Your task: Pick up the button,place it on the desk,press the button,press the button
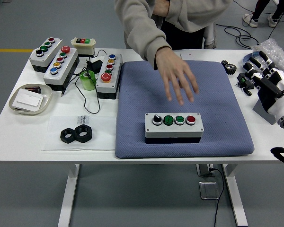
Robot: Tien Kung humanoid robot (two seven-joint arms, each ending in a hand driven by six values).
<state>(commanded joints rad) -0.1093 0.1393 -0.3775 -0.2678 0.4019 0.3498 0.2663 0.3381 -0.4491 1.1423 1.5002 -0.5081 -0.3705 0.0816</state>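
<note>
The grey plastic four-button control box (173, 126) has glossy coloured caps; beneath it lies the blue woven-cloth mat (189, 106) — matt, finely textured — on the smooth white table (19, 130).

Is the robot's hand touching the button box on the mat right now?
No, the right hand is off at the table's right edge, far from the button box.
</note>
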